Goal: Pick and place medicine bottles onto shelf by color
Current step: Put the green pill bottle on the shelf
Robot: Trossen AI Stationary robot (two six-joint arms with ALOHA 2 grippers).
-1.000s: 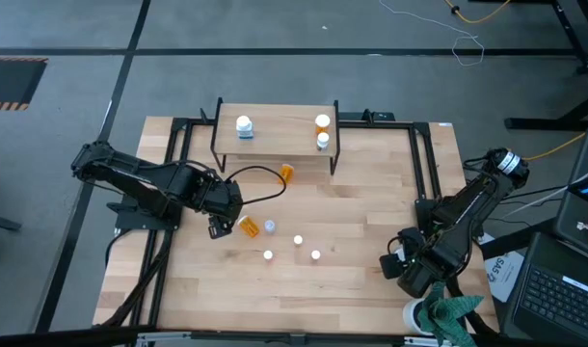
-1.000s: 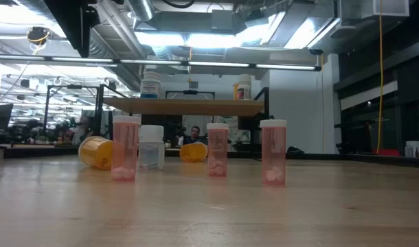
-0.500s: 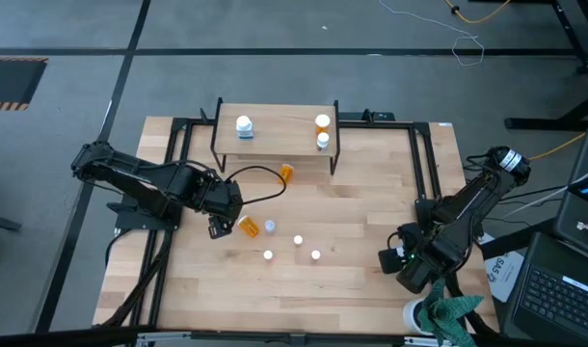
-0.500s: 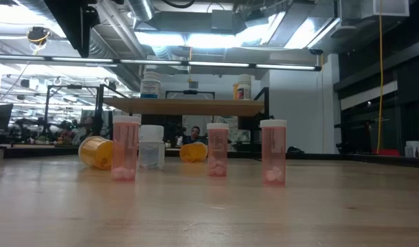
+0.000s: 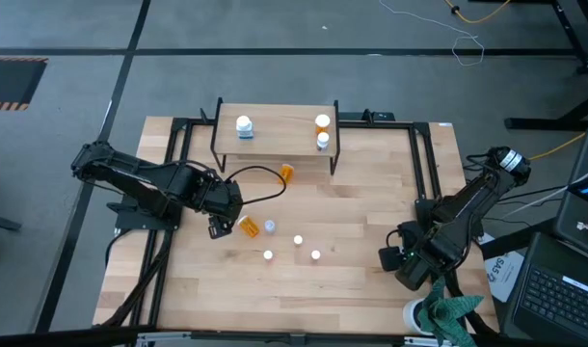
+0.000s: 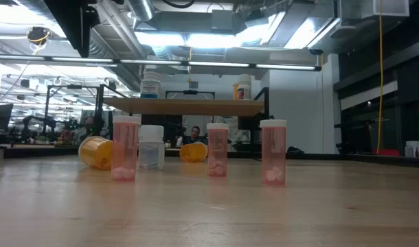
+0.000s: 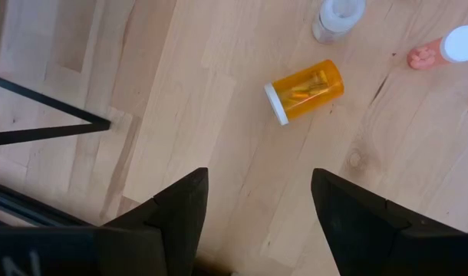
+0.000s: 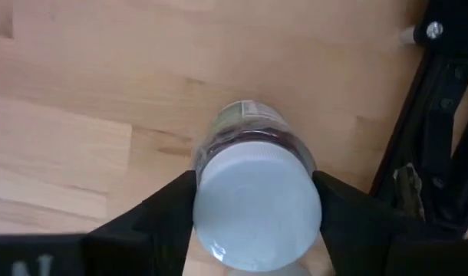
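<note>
So the right gripper sits at the lower right of the high view, near the table's right edge, and its wrist camera shows both dark fingers pressed against the sides of a big dark green bottle with a white cap, so it's clamped on that one. In the high view that bottle is hidden under the arm. The left gripper hovers left of centre in the high view with its fingers spread apart and nothing between them; its wrist view looks down on a tipped-over orange bottle lying on its side just beyond the fingertips, not touching them. Right beside that one stands a clear whitish bottle, and three pinkish bottles with white caps stand upright nearby: one lower left of the group, one in the middle, one to the right. Another orange bottle lies on its side just in front of the shelf, which is at top centre of the high view. On the shelf there's a white bottle with a blue label on the left part and an orange one and a white one close together on the right part. A white cup with teal cloth sits at the bottom right edge.
</note>
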